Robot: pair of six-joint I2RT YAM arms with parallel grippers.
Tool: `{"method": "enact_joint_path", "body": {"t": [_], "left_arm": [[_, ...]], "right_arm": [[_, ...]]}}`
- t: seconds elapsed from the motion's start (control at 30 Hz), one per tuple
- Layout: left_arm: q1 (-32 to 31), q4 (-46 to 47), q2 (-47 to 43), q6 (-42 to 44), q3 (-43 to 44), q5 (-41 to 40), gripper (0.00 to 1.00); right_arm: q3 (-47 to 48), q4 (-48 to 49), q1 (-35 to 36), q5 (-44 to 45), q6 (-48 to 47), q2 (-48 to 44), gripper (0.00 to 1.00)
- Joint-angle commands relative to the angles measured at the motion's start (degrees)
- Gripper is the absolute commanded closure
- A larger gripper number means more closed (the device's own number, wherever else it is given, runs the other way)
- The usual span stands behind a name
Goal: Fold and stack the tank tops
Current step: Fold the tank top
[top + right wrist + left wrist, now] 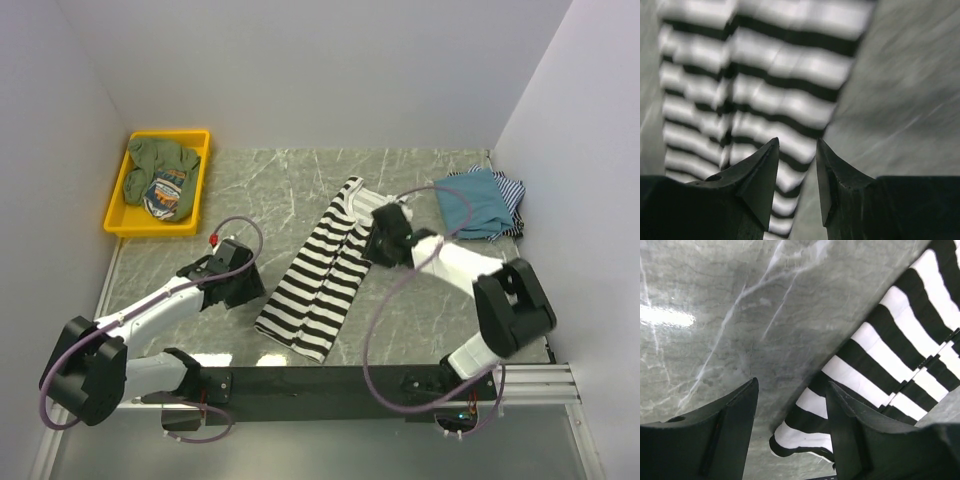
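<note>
A black-and-white striped tank top [322,275] lies folded lengthwise as a long strip on the marble table. My left gripper [243,283] is open and empty just left of its near end; in the left wrist view the top's corner [805,432] lies between my fingers [850,430]. My right gripper [378,243] is open and empty at the top's right edge near the straps; the right wrist view shows the stripes [765,100], blurred, beyond my fingertips [771,150]. A teal-blue top [470,205] lies folded on a thin-striped top [510,190] at the far right.
A yellow tray [125,215] at the far left holds green and patterned clothes [165,175]. White walls close in the table on three sides. The arm bases and a black rail [320,385] run along the near edge.
</note>
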Motion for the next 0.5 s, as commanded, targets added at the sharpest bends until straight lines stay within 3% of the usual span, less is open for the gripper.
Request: {"method": "enact_joint_path", "body": {"t": [0.0, 0.13, 0.23, 0.47], "left_arm": [[0.73, 3.13, -1.76, 2.14, -1.67, 3.76, 0.38], [0.73, 3.65, -4.05, -0.23, -4.39, 9.63, 0.41], [0.12, -0.64, -3.00, -2.86, -4.31, 8.78, 0.45], [-1.20, -8.82, -3.26, -6.91, -2.20, 6.23, 0.45]], "right_arm": [[-5.51, 5.24, 6.61, 1.44, 4.44, -9.23, 0.57], [-16.77, 6.39, 12.86, 1.53, 11.54, -19.94, 0.56], [-20.91, 4.55, 19.00, 1.88, 15.15, -24.87, 0.54], [-24.16, 0.85, 33.86, 0.04, 21.67, -27.00, 0.50]]}}
